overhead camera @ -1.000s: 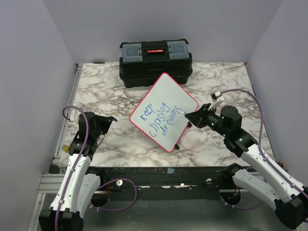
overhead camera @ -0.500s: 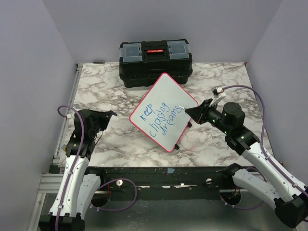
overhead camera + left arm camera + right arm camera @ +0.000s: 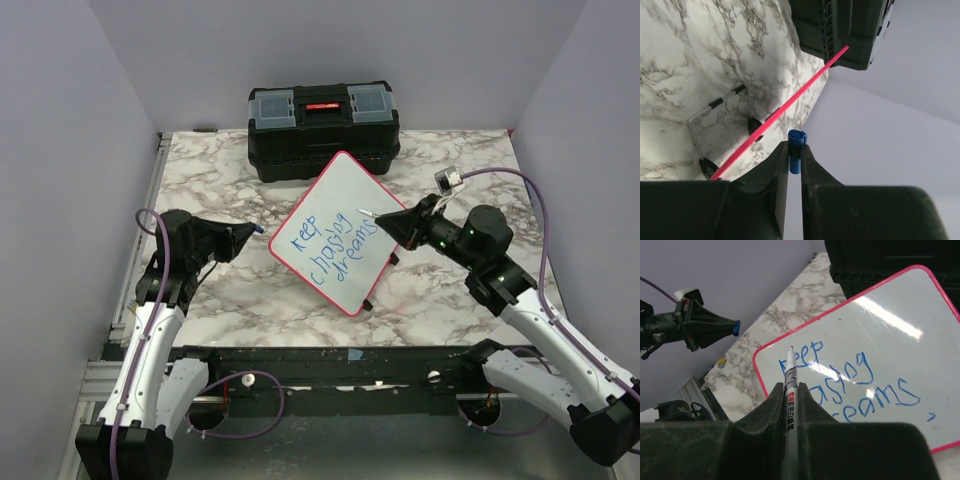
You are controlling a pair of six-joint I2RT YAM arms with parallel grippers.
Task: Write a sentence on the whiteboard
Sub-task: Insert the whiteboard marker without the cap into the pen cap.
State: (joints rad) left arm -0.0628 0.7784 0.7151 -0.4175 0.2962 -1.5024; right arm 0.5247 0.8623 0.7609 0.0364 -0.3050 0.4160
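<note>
Top view: whiteboard (image 3: 345, 200) sits mid tabletop (image 3: 210, 185), turned diamond-wise, red rim all round. Its 12 o'clock corner overlaps the black toolbox (image 3: 322, 128) in this view; can't tell if they touch. The toolbox stands at the tabletop's 12 o'clock edge. The sentence (image 3: 335, 248) is in blue, 3 slanted lines: "keep chasing dreams". L pincer (image 3: 252, 231) is at 9 o'clock of the board, just off its rim, clamped on a small blue cap (image 3: 258, 229). R pincer (image 3: 396, 222) is at 3 o'clock of the board, over its rim, closed on a marker (image 3: 371, 214) whose white tip points to 9 o'clock, above the end of line 2. Tip-to-board contact not clear.

L wrist view: L pincer (image 3: 795, 159) has its fingers pinched tight on the blue cap (image 3: 796, 149), which sticks out past the tips. The whiteboard is seen edge-on as a red line (image 3: 790, 105) running 7 to 1 o'clock, raised off the tabletop (image 3: 695, 45) on a wire stand (image 3: 696, 122) w/ black feet. Toolbox (image 3: 850, 30) is at 1 o'clock.

R wrist view: R pincer (image 3: 789, 401) is gripping the marker (image 3: 790, 382), tip at 12 o'clock, lying over "keep". Whiteboard (image 3: 905, 310) fills the right half, glare streak across it, and the sentence (image 3: 855, 382) is readable. L pincer (image 3: 722, 330) w/ the blue cap (image 3: 735, 328) shows at 10 o'clock. Toolbox (image 3: 890, 257) is at 1 o'clock.
</note>
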